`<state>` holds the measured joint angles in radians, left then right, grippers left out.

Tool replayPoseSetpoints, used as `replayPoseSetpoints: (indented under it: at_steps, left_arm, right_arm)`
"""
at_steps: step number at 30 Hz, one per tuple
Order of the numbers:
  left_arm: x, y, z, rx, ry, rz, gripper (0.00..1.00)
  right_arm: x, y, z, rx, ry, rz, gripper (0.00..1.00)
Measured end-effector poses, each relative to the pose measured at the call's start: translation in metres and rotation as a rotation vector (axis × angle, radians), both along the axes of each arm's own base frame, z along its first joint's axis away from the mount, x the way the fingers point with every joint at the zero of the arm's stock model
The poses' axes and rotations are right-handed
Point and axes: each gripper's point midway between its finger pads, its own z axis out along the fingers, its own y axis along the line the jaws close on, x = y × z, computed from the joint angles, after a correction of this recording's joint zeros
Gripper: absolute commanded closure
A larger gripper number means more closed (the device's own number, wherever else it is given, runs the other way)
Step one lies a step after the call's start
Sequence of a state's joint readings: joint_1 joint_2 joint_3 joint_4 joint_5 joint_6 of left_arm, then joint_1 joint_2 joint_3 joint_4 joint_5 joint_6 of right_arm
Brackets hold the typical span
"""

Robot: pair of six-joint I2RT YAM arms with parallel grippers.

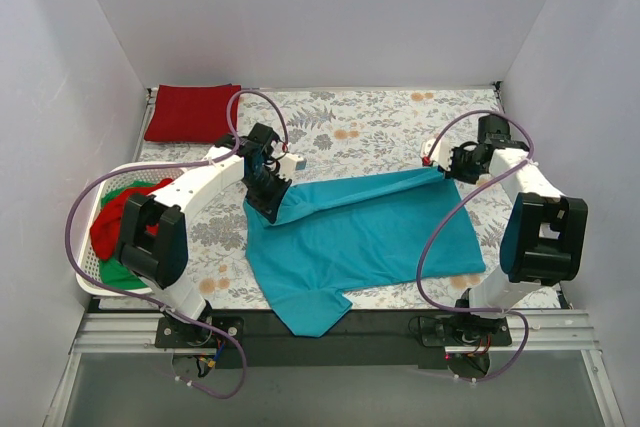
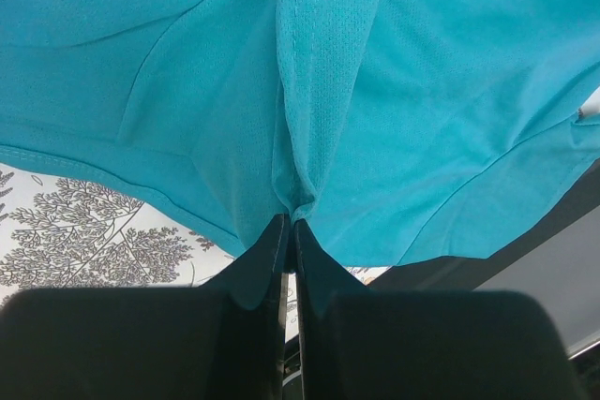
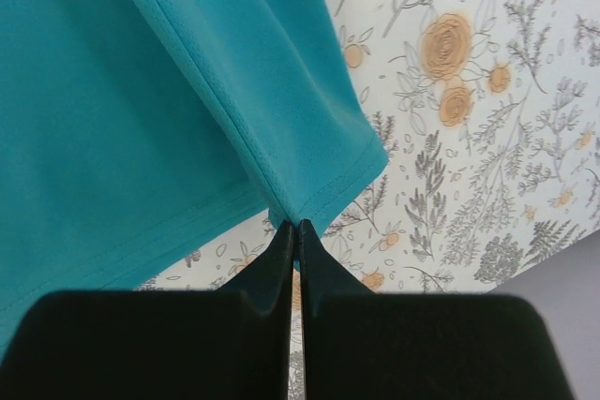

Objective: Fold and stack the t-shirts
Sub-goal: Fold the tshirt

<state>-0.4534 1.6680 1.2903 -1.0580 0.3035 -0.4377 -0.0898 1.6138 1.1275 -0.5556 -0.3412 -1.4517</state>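
A folded red shirt [image 1: 192, 112] lies at the upper left of the overhead view on the flowered tablecloth [image 1: 370, 127], so the stack looks barely begun. The teal shirt [image 1: 360, 232] in the middle of the frame seems mid-fold: the left gripper [image 2: 289, 222] and right gripper [image 3: 295, 224] each have their jaws pressed together on one end of its upper edge. At the left, a crumpled red shirt [image 1: 112, 219] and a green shirt [image 1: 120, 273] wait unfolded in the white basket [image 1: 88, 285].
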Motion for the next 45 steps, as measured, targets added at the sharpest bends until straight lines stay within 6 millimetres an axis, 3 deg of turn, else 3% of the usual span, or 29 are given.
replayPoseSetpoints:
  at_steps: [4,6,8,10,12,15,18,21,24,26,28,33,37,41,45]
  left_arm:
    - [-0.001,0.001,-0.001,0.004,0.001,-0.005,1.0]
    - [-0.001,0.001,-0.001,0.001,0.0,-0.011,0.9]
    - [-0.002,-0.001,0.0,-0.008,0.006,-0.018,0.71]
    - [-0.007,-0.002,0.0,-0.024,0.021,-0.038,0.63]
    - [-0.01,-0.004,0.001,-0.036,0.036,-0.052,0.58]
    - [-0.013,-0.005,0.005,-0.06,0.05,-0.056,0.58]
    - [-0.006,-0.001,0.013,-0.086,0.041,-0.024,0.61]
    - [0.008,0.009,0.017,-0.099,0.025,0.041,0.65]
    - [0.023,0.017,0.011,-0.097,0.02,0.109,0.69]
    - [0.032,0.018,0.002,-0.09,0.032,0.139,0.72]
    - [0.039,0.018,-0.009,-0.08,0.046,0.162,0.73]
    - [0.051,0.019,-0.04,-0.041,0.094,0.215,0.76]
    - [0.057,0.023,-0.062,-0.008,0.119,0.25,0.81]
    - [0.067,0.028,-0.077,0.021,0.147,0.289,0.83]
    - [0.103,0.029,-0.079,0.009,0.13,0.336,0.85]
  right_arm:
    - [-0.014,0.0,-0.013,-0.012,0.044,0.026,0.99]
    - [-0.016,0.0,-0.015,-0.016,0.05,0.033,0.93]
    - [-0.016,-0.001,-0.015,-0.02,0.054,0.032,0.74]
    - [-0.017,-0.002,-0.017,-0.031,0.06,0.035,0.56]
    - [-0.02,-0.005,-0.019,-0.04,0.075,0.026,0.5]
    - [-0.023,-0.007,-0.013,-0.046,0.101,0.008,0.46]
    - [-0.017,-0.008,0.007,-0.035,0.104,-0.025,0.38]
    - [-0.001,-0.008,0.036,-0.009,0.067,-0.071,0.39]
    - [0.009,-0.004,0.048,0.026,0.066,-0.108,0.59]
    - [0.017,0.0,0.042,0.049,0.11,-0.141,0.68]
    - [0.025,0.009,0.022,0.066,0.174,-0.165,0.74]
    - [0.014,0.033,-0.034,0.045,0.359,-0.191,0.76]
    - [0.008,0.04,-0.059,0.004,0.44,-0.21,0.77]
    - [0.012,0.032,-0.069,-0.037,0.458,-0.251,0.76]
    - [0.025,0.025,-0.07,-0.069,0.453,-0.309,0.75]
